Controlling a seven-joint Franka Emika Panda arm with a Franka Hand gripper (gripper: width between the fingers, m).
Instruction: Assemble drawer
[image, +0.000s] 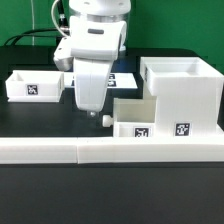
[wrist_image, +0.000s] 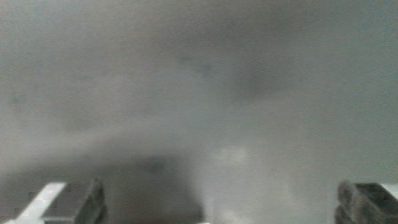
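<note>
Near the middle of the desk (image: 40, 125), the pincer (image: 97, 118) hangs low with its tips pointing down. The wrist view shows its fingers (wrist_image: 57, 203) set wide apart with nothing between them. What lies under them is only grey blur there.

The drawer is in three pieces. The housing (image: 180, 90) stands toward the desk's edge on the exterior view's right. One tray (image: 135, 122) sits low at its left side, so close that I cannot tell whether they touch. The other tray (image: 35, 85) lies well apart, toward the edge on the exterior view's left. A long white bar (image: 60, 152) runs across the desk.

The pincer is just beside the nearer tray's side wall. The main risk, as I judge it, is that a straight drop lands a finger on that rim or outside it. That could shove the light tray askew or against the housing instead of gripping it. A sideways sweep could also knock the bar.

No brand or readable writing shows. There are only black-and-white square tags, one on the far tray (image: 32, 89), one on the nearer tray (image: 141, 131), one on the housing (image: 181, 129) and more on a white sheet behind the pincer.
</note>
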